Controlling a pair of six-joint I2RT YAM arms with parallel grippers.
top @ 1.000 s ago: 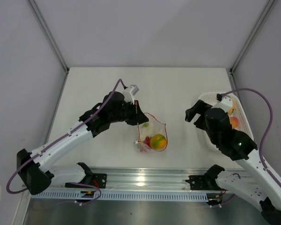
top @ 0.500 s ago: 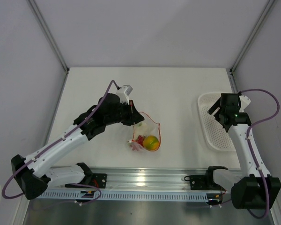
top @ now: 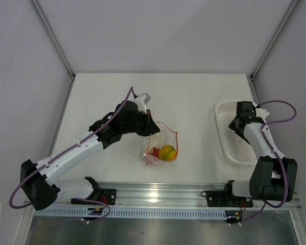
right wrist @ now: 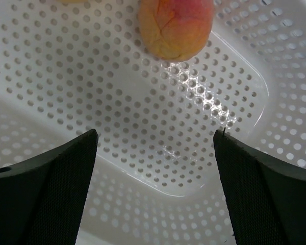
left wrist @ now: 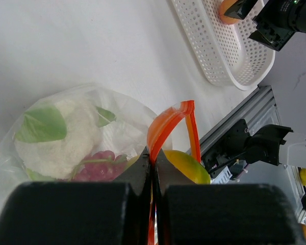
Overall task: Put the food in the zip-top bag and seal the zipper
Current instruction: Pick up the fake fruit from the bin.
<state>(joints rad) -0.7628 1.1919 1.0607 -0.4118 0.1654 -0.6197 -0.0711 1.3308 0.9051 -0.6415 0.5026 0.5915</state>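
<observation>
The clear zip-top bag lies on the table with its mouth held up. In it are a yellow-orange fruit, a red berry cluster and a white-green vegetable piece. My left gripper is shut on the red-orange zipper, which loops upward; the gripper also shows in the top view. My right gripper is open and empty, low inside the white basket. An orange-red fruit lies just ahead of it. In the top view the right gripper hides that fruit.
The white perforated basket stands at the right of the table near the side wall. An aluminium rail runs along the near edge. Purple cables loop over both arms.
My right arm has moved sideways from the left edge of the basket and lowered its open gripper into it. My left gripper shifted slightly, still pinching the bag's mouth.
</observation>
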